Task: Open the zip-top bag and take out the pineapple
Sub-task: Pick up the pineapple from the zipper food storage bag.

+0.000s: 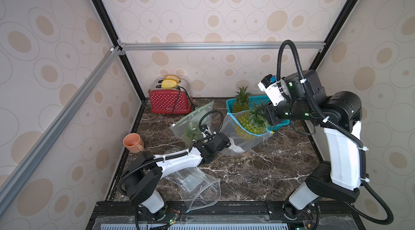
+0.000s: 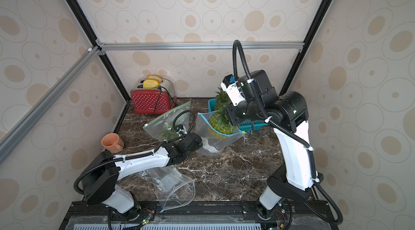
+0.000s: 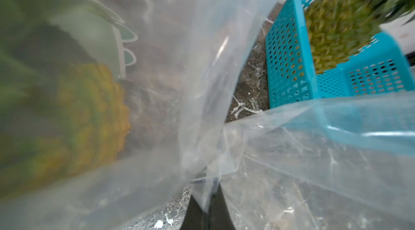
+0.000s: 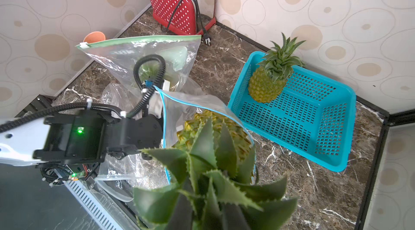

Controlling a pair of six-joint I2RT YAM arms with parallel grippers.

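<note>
A clear zip-top bag (image 1: 243, 142) (image 2: 215, 144) with a blue zip rim stands open-mouthed at mid-table. The pineapple (image 1: 250, 125) (image 2: 221, 125) (image 4: 215, 127) rises partly out of its mouth, with its lower half still behind the plastic. My right gripper (image 1: 266, 114) (image 2: 229, 116) (image 4: 208, 213) is shut on the pineapple's green crown, and the leaves hide most of its fingers. My left gripper (image 1: 228, 143) (image 2: 199, 142) (image 3: 207, 208) is low by the bag's bottom, shut on a fold of the bag's plastic (image 3: 292, 161).
A second bag (image 1: 193, 121) with a green zip, holding another pineapple, leans behind the left arm. A blue basket (image 1: 262, 99) (image 4: 314, 127) at the back right holds a third pineapple (image 1: 241, 103). A red toaster (image 1: 168, 103), an orange mug (image 1: 132, 142) and a limp empty bag (image 1: 197, 186) are also there.
</note>
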